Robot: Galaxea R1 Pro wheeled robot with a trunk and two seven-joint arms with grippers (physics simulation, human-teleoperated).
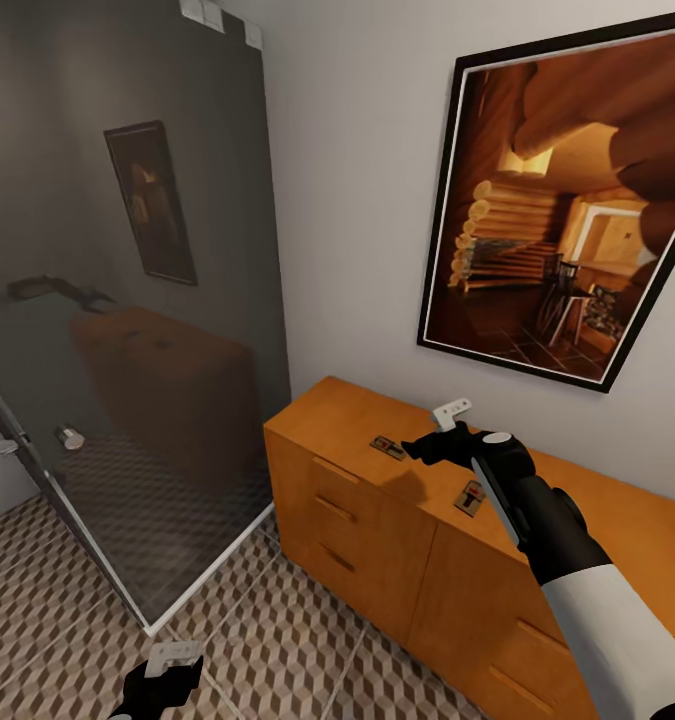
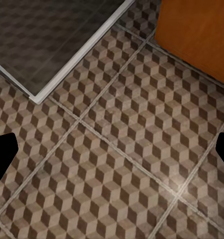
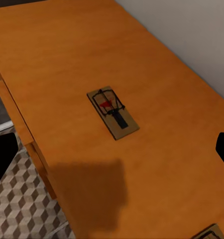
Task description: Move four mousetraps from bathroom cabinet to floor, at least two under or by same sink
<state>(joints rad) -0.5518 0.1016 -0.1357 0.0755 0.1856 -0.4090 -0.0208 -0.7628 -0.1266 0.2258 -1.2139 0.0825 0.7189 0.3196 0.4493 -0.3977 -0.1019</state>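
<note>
Orange-brown cabinet [image 1: 377, 520], brown mousetrap [image 3: 113, 112] with red patch, cube-patterned brown-beige floor [image 2: 117, 169]

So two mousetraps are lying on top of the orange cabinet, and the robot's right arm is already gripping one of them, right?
Not quite. Two mousetraps do lie on the cabinet top, but the right gripper grips neither. The head view shows it hovering above the wood, with the far mousetrap and the near mousetrap both lying free.

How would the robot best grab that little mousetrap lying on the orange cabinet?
Probably from straight above: the mousetrap lies flat on the cabinet top, so the right gripper would likely close its jaws across the board's two long edges, clear of the wire.
</note>
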